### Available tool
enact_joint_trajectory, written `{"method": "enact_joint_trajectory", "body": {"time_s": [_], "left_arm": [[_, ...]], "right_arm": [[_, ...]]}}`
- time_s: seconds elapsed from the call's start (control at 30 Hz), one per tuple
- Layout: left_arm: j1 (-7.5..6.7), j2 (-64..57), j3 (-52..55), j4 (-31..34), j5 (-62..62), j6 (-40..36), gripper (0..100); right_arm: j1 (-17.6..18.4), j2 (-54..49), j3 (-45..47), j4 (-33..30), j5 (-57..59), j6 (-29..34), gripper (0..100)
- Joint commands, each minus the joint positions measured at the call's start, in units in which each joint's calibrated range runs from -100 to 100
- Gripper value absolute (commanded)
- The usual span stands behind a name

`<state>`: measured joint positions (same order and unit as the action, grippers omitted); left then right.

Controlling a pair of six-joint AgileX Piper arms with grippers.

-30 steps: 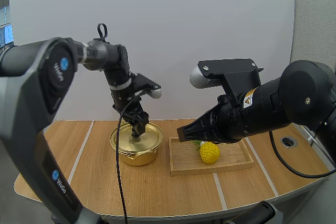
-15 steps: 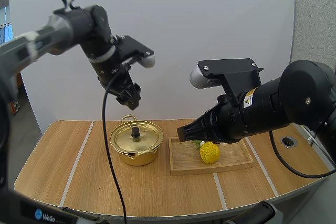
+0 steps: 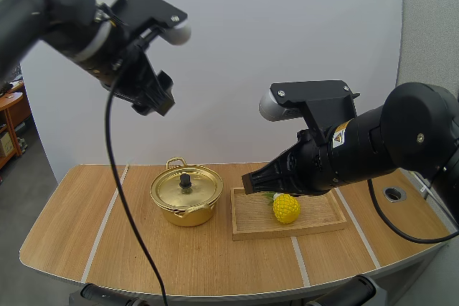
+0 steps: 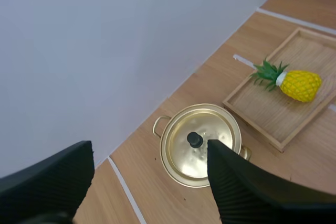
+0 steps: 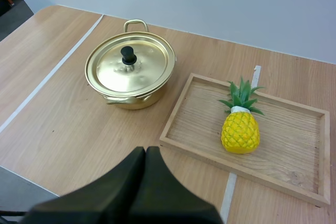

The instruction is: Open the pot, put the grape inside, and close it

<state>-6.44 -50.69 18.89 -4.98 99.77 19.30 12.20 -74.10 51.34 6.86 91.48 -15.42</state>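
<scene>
Lid (image 3: 186, 190) sits on the pot (image 3: 188, 213), opening not begun; left gripper (image 3: 159, 99) hangs released high above it, right gripper (image 3: 249, 183) clenched empty; next, keep rising away from the pot.

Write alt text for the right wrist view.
A gold pot, lid on, sits on a wooden table beside a wooden tray holding a yellow pineapple. The right tool, shut on nothing, hangs above the table.

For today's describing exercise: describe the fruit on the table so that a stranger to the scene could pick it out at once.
Start at the wooden table: beside the gold pot sits a shallow wooden tray. In the tray lies a small pineapple. It alone is bright yellow, with a green leafy crown.
</scene>
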Motion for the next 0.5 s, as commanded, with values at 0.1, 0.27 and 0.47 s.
{"method": "enact_joint_trajectory", "body": {"time_s": [0.1,0.27,0.47], "left_arm": [[-0.05,-7.59,-0.05,-0.5,0.23,-5.63,52],[-0.05,-12.78,0.19,-0.68,0.23,-6.56,0],[-0.05,-18.17,3.44,-1.67,0.23,-8.4,0]], "right_arm": [[-0.14,-0.79,0.18,-0.03,-0.36,-0.59,0],[-0.14,-0.79,0.18,0.1,1.11,-0.59,0],[-0.77,-1.18,0.06,-0.31,6.71,-0.5,0]]}}
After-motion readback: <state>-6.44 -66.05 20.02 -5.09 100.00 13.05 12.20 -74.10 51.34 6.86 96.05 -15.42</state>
